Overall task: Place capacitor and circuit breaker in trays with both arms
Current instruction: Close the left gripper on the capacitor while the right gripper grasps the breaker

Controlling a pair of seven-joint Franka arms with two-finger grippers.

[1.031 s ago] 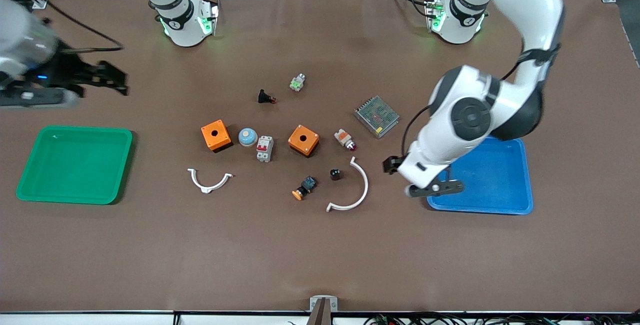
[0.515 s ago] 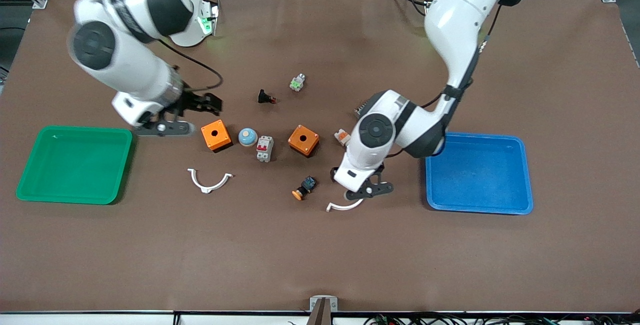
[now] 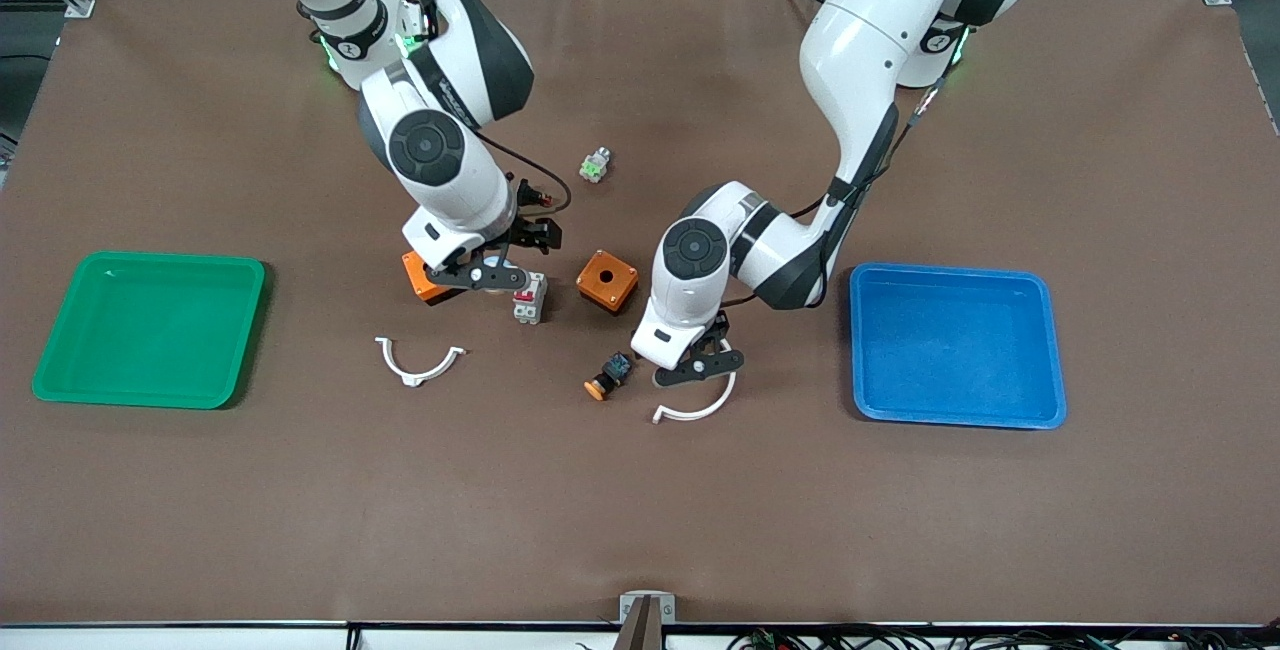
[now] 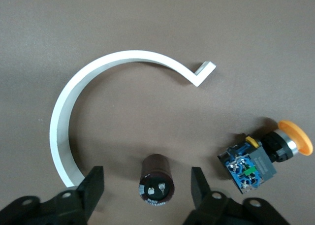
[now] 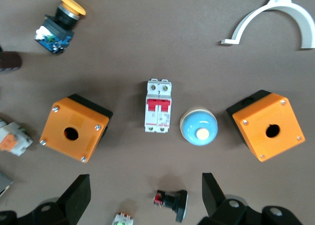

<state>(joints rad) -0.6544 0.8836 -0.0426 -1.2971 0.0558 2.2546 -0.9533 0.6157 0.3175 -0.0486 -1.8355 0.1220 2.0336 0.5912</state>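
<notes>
The capacitor (image 4: 156, 186), a small dark cylinder with two pale terminals on its end, stands on the brown table between the open fingers of my left gripper (image 4: 146, 183). In the front view my left gripper (image 3: 695, 365) hides it. The circuit breaker (image 3: 529, 298), a white-grey block with red toggles, lies between two orange boxes. It also shows in the right wrist view (image 5: 158, 112). My right gripper (image 3: 488, 276) hovers open and empty over the spot beside the breaker, toward the right arm's end. Its fingers (image 5: 78, 191) hold nothing.
A green tray (image 3: 150, 328) lies at the right arm's end and a blue tray (image 3: 955, 345) at the left arm's end. Orange boxes (image 3: 606, 280), an orange-capped button (image 3: 608, 375), two white curved clips (image 3: 420, 362) and a blue dome button (image 5: 198, 127) crowd the middle.
Both arms have swung in toward the middle. The left gripper went from the blue tray's edge to around the capacitor. The right gripper went from near the green tray to beside the breaker.
</notes>
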